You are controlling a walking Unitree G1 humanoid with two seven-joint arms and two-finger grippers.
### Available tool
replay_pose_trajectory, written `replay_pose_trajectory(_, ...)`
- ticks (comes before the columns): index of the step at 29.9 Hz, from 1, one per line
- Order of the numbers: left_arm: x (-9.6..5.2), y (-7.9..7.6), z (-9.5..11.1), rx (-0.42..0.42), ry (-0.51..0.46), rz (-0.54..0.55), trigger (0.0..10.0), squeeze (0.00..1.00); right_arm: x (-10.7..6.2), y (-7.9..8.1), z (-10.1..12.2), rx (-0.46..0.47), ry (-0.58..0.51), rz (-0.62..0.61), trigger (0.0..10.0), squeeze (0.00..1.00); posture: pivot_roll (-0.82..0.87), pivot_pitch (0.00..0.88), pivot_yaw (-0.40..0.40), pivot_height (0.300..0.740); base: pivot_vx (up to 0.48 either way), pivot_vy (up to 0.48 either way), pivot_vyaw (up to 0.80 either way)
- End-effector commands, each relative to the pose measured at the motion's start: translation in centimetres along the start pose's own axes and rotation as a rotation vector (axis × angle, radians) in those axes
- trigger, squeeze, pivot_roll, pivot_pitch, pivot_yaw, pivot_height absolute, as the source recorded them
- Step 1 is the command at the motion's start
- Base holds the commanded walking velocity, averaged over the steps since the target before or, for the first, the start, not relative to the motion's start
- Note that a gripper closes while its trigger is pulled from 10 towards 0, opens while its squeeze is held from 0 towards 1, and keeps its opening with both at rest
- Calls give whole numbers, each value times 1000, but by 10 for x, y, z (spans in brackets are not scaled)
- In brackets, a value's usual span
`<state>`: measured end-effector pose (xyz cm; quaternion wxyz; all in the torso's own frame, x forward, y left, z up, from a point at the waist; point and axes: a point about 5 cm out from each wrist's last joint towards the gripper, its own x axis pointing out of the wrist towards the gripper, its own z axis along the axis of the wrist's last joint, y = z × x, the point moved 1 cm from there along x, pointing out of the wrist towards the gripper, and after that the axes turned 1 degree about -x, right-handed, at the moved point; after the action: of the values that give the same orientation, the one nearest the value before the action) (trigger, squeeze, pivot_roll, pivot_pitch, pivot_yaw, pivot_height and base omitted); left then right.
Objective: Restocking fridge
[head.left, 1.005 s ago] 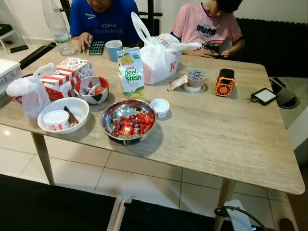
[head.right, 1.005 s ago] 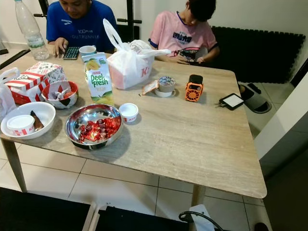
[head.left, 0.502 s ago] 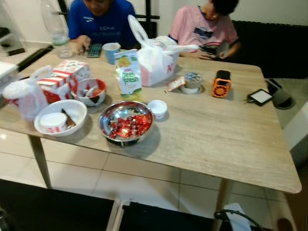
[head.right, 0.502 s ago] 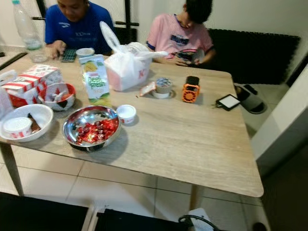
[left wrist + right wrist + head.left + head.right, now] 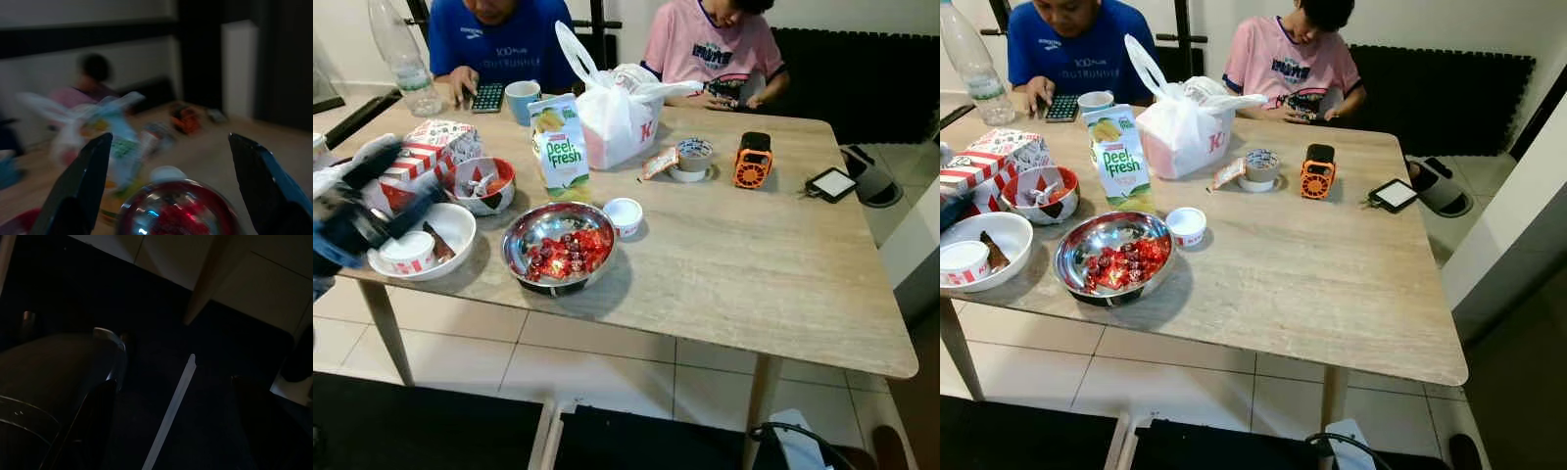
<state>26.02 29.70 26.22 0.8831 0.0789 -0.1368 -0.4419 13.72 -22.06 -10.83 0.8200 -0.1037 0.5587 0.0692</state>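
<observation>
The left gripper [image 5: 386,186] hangs blurred at the table's [image 5: 1332,284] left edge over the white bowl [image 5: 450,223] — fingers spread wide, holding nothing. The juice carton [image 5: 558,147] stands upright near the table's middle, just beyond the steel bowl of red sweets [image 5: 558,250]. The right gripper [image 5: 171,431] hangs idle by the dark floor — fingers parted, empty.

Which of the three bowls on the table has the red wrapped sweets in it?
The shiny steel bowl, near the table's front edge. The white bowl and red bowl hold other things.
</observation>
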Motion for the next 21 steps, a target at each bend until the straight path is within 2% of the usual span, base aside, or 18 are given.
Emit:
replay_pose_trajectory(1, 4, -6, 1, 11, 92, -84, 10000, 0, 0, -1, 1, 2, -5, -5, 10000, 0, -25, 0, 19, 740, 0, 0, 0)
replay_pose_trajectory(3, 8, -10, -2, 25, 176, -142, 10000, 0, 0, -1, 0, 1, -4, -4, 10000, 0, -25, 0, 20, 740, 0, 0, 0)
replay_pose_trajectory(5, 15, -14, -9, 38, 299, -226, 10000, 0, 0, 0, -1, -1, -1, -2, 10000, 0, -25, 0, 23, 740, 0, 0, 0)
replay_pose_trajectory(7, 17, -16, -11, 41, 339, -254, 10000, 0, 0, 0, -1, -1, 0, -1, 10000, 0, -25, 0, 23, 740, 0, 0, 0)
replay_pose_trajectory(10, 24, -14, -27, 57, 498, -319, 10000, 0, 0, 2, -3, -2, 4, 5, 10000, 0, -23, 0, 23, 740, 0, 0, 0)
replay_pose_trajectory(14, 32, -9, -44, 104, 630, -347, 10000, 0, 0, 4, -6, -4, 10, 8, 10000, 0, -38, 0, 33, 740, 0, 0, 0)
replay_pose_trajectory(16, 41, -9, -47, 136, 645, -361, 10000, 0, 0, 4, -7, -3, 11, 8, 10000, 0, -40, 0, 34, 740, 0, 0, 0)
replay_pose_trajectory(18, 43, -8, -47, 144, 649, -365, 10000, 0, 0, 4, -7, -3, 12, 8, 10000, 0, -42, 0, 34, 740, 0, 0, 0)
replay_pose_trajectory(19, 50, -9, -46, 157, 621, -365, 10000, 0, 0, 3, -9, -1, 12, 4, 10000, 0, -59, 0, 39, 740, 0, 0, 0)
replay_pose_trajectory(21, 69, -7, -37, 176, 477, -328, 10000, 0, -2, -1, -13, 16, 11, -19, 10000, 0, -77, 0, 45, 740, 0, 0, 0)
